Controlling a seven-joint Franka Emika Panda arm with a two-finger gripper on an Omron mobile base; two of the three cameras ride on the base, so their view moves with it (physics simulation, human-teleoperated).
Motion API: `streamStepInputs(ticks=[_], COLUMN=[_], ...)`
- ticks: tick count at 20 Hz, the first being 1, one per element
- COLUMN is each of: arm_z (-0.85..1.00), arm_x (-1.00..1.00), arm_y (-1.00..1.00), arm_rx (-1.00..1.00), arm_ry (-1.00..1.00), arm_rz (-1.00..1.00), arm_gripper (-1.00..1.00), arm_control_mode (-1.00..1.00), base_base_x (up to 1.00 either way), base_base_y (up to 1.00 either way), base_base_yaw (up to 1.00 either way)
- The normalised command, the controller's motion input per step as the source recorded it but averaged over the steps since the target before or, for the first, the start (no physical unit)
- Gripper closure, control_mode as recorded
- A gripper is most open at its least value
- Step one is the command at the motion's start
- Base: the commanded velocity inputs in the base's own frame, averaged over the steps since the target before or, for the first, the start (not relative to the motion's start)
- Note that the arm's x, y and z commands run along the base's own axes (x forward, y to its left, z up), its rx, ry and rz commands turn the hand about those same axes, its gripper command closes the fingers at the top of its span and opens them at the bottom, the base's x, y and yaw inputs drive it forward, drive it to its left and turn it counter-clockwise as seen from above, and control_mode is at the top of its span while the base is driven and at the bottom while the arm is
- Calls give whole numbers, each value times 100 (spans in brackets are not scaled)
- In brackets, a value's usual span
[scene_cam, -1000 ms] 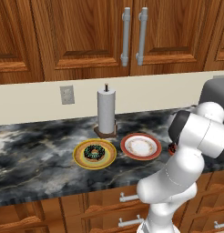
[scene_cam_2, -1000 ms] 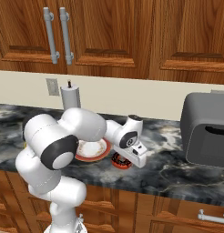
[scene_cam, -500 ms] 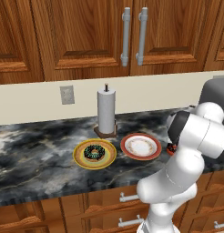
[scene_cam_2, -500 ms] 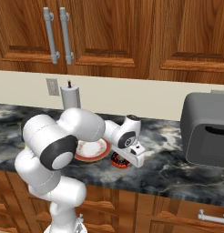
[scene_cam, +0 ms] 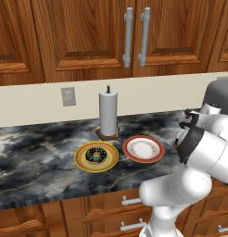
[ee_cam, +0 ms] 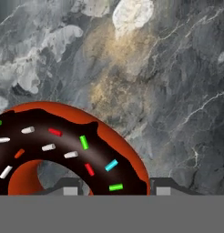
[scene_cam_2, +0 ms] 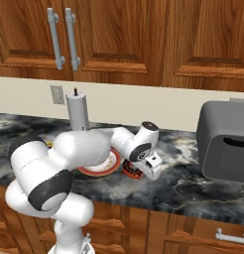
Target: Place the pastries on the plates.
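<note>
The gripper reached down beside the red plate, its fingers closed across one side of the reddish donut, which was held just above the marble counter, icing up. Being a ring, it had no long axis and its hole faced upward. The lift had already begun. On the yellow plate, left of the red plate, the dark donut already rested.

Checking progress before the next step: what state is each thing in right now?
Dark-sided donut: lying on the yellow-rimmed plate.
Red-rimmed plate: bare.
Reddish-orange donut: lifted off the counter, between the finger tips.
Gripper: closed on the reddish-orange donut.
Cabinet doors: shut.
</note>
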Motion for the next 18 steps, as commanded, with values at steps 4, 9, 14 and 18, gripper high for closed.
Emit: streamStepInputs(ticks=[4,9,14,18], arm_z=[44,21,12,6], arm_x=[-13,8,28,22], arm_y=[38,38,55,36], arm_rx=[0,-1,-1,0], arm_ry=[-21,-6,1,0], arm_rz=[0,-3,-5,0], arm_gripper=[100,100,100,100], arm_control_mode=[-100,-100,-100,-100], base_base_x=[0,0,0,0], base_base_y=[0,0,0,0], base_base_yaw=[0,0,0,0])
